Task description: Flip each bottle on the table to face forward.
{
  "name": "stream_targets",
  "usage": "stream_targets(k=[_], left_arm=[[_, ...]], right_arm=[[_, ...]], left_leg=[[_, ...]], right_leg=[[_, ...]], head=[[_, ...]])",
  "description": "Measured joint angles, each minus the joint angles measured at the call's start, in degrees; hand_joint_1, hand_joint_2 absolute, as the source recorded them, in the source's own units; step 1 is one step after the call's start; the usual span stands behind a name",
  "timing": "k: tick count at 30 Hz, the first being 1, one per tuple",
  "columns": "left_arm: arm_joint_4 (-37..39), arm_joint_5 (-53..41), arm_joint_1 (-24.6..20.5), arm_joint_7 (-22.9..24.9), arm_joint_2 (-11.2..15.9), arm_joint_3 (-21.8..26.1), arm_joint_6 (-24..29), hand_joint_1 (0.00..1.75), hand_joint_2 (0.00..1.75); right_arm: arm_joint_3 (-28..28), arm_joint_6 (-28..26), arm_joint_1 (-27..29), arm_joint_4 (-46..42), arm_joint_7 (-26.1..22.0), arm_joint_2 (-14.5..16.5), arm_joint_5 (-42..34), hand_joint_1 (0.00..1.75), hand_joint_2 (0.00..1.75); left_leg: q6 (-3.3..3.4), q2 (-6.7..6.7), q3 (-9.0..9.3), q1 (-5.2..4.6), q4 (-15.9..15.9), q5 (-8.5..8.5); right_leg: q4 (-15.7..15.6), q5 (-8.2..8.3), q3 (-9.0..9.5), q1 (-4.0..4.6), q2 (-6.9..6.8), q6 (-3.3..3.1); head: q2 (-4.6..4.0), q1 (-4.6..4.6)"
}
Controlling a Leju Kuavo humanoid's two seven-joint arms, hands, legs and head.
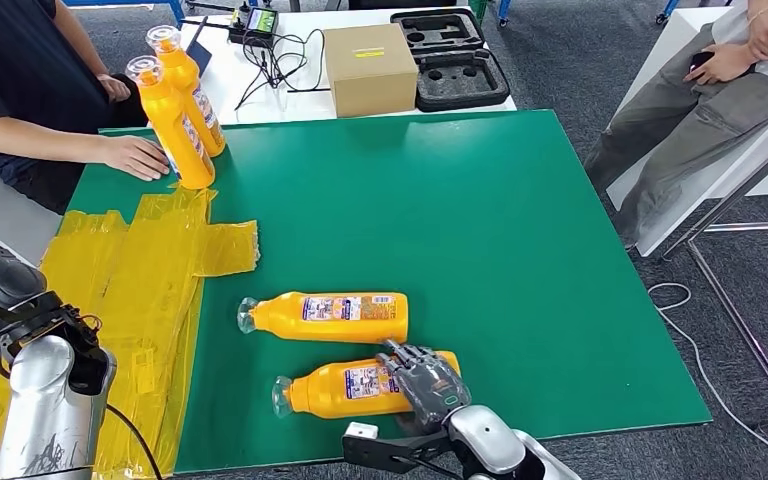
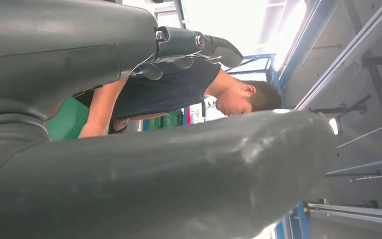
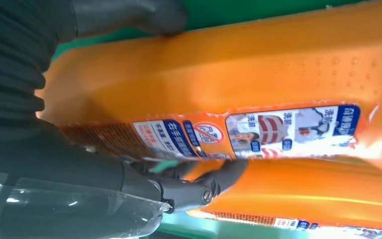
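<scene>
Right at the near edge of the green table (image 1: 520, 250), the robot's right hand (image 1: 425, 385) lies over the wide end of the near bottle (image 1: 345, 390), with its fingers wrapped on the orange side. That bottle lies flat, its clear cap pointing left. Just behind it, the second bottle (image 1: 330, 317) lies flat too, cap to the left, its label facing up. Yellow tape (image 1: 150, 270) covers the table's left side. The left hand (image 2: 199, 47) is up in the air off the table's left side, fingers open, holding nothing. Farther back, two standing bottles (image 1: 180, 110) wait at the far left corner, and a person's hand (image 1: 135, 155) touches one. Behind them sits a cardboard box (image 1: 370, 68).
</scene>
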Motion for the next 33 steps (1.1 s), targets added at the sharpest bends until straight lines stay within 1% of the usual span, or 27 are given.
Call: stream_targets(k=[2, 7, 13, 22, 24, 27, 29, 33], left_arm=[[0.01, 0.02, -0.01, -0.02, 0.0, 0.0, -0.07, 0.0, 0.0], [0.02, 0.52, -0.04, -0.18, 0.0, -0.02, 0.24, 0.0, 0.0], [0.02, 1.33, -0.02, -0.38, 0.0, -0.02, 0.59, 0.0, 0.0], [0.02, 1.45, -0.02, -0.5, -0.02, -0.01, 0.45, 0.0, 0.0], [0.01, 1.71, 0.08, -0.51, -0.02, 0.03, -0.08, 0.0, 0.0], [-0.11, 2.19, 0.68, -0.62, -0.04, 0.19, -0.82, 0.0, 0.0], [-0.42, 2.46, 1.34, -0.82, -0.09, 0.29, -1.13, 0.0, 0.0], [-1.08, 3.27, 2.0, -1.02, -0.13, 0.27, -1.92, 0.0, 0.0]], right_arm=[[0.02, 0.03, -0.28, 0.34, 0.01, 0.11, 0.0, 1.75, 1.75], [0.15, 0.45, -1.05, 1.62, 0.69, 0.55, 0.37, 1.75, 1.75], [0.3, 0.46, -1.12, 2.19, 2.25, 0.6, 3.1, 1.75, 1.75], [0.53, 0.6, -1.18, 2.34, 2.86, 0.55, 4.27, 1.75, 1.75], [0.16, -1.24, -0.86, 2.16, 2.94, 0.55, 4.0, 1.75, 1.75], [-1.81, -5.86, 0.33, 0.74, 1.48, 0.37, 1.63, 1.75, 1.75], [-3.8, -8.65, 1.11, -1.03, -0.46, 0.11, -0.45, 1.75, 1.75], [-8.42, -13.82, 0.9, -6.63, -6.11, 0.34, -6.59, 1.75, 1.75]], left_leg=[[0.0, 0.0, 0.01, 0.0, 0.0, 0.0], [0.0, 0.02, 0.09, 0.0, 0.0, -0.01], [-0.01, 0.0, 0.16, 0.0, 0.0, -0.01], [-0.02, -0.04, 0.29, -0.01, 0.0, -0.03], [-0.02, -0.08, 0.36, -0.03, 0.0, -0.05], [0.03, -0.08, 0.27, -0.05, 0.0, 0.02], [0.06, -0.04, 0.2, -0.06, 0.0, 0.04], [0.05, 0.01, 0.12, -0.05, 0.0, 0.04]], right_leg=[[0.0, 0.0, 0.01, 0.0, 0.0, 0.0], [-0.01, 0.0, 0.05, 0.01, 0.0, 0.0], [-0.01, -0.02, 0.08, 0.01, 0.0, -0.02], [-0.02, -0.1, 0.0, 0.0, -0.01, -0.1], [-0.03, -0.13, 0.08, -0.02, -0.01, -0.12], [-0.01, 0.0, 0.3, -0.05, -0.01, 0.01], [0.0, 0.04, 0.25, -0.06, -0.01, 0.04], [0.0, 0.05, 0.12, -0.04, 0.0, 0.03]], head=[[0.0, 0.0], [0.0, 0.0], [0.0, 0.0], [0.0, 0.0], [0.0, 0.0], [0.0, 0.01], [0.0, 0.01], [0.0, 0.01]])
